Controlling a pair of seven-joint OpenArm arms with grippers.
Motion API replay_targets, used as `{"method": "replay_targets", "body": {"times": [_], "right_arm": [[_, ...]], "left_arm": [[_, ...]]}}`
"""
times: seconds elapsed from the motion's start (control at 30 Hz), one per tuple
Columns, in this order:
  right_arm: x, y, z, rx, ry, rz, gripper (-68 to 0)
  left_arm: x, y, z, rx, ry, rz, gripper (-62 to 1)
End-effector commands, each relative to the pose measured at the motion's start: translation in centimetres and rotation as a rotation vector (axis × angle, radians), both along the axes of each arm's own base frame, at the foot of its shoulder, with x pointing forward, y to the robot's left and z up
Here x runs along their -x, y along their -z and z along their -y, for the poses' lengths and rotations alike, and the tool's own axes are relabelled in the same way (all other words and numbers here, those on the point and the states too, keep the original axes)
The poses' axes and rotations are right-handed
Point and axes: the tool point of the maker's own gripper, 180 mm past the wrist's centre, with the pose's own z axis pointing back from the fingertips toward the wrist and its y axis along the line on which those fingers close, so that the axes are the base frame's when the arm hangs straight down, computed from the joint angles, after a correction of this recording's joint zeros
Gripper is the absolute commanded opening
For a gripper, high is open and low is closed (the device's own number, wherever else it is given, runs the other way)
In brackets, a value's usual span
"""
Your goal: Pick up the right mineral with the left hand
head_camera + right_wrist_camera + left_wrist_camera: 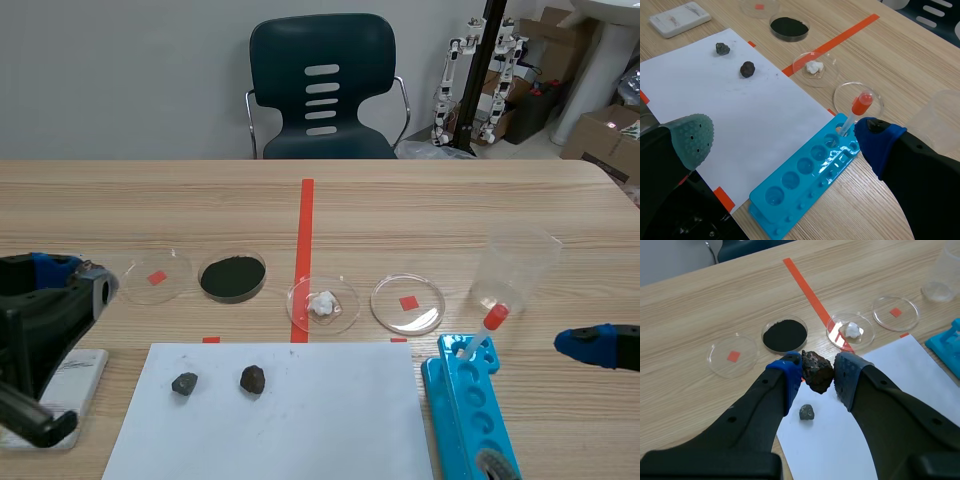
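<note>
No legible text, numbers or brands in any view.
White flat slab at the table's 8 o'clock shows faint grey marks on its top face in the right wrist view, too small to read; cardboard boxes beyond the table at 2 o'clock are too far off to tell any print.

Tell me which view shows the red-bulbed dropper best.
The right wrist view: the dropper stands close and whole in the blue rack. The scene view shows it smaller; the left wrist view misses it.
</note>
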Motion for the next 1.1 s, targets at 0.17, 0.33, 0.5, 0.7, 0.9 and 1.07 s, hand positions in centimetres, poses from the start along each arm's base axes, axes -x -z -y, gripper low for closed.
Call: {"method": "replay_targets", "body": {"times": [0.17,0.33,0.5,0.7,0.9,1.07], "right_arm": [[-0.27,-0.5,-0.16,-0.017,0.001,0.017,-8.8],[-0.27,-0.5,-0.16,-0.017,0.001,0.017,-8.8],[-0.27,-0.5,-0.16,-0.017,0.001,0.017,-8.8],[-0.27,-0.5,-0.16,-0.017,0.001,0.017,-8.8],[-0.27,-0.5,-0.16,-0.017,0.001,0.017,-8.8],[-0.27,-0.5,-0.16,-0.017,0.001,0.017,-8.8]], "left_arm": [[0.96,-1.04,-0.13,0.045,0.003,0.03,-46.0],[0.93,-1.24,-0.05,0.051,0.006,0.04,-46.0],[0.93,-1.24,-0.06,0.051,0.006,0.04,-46.0],[0.92,-1.24,-0.07,0.051,0.006,0.041,-46.0],[0.91,-1.3,-0.06,0.052,0.006,0.044,-46.0],[0.91,-1.31,-0.06,0.052,0.006,0.044,-46.0]]}}
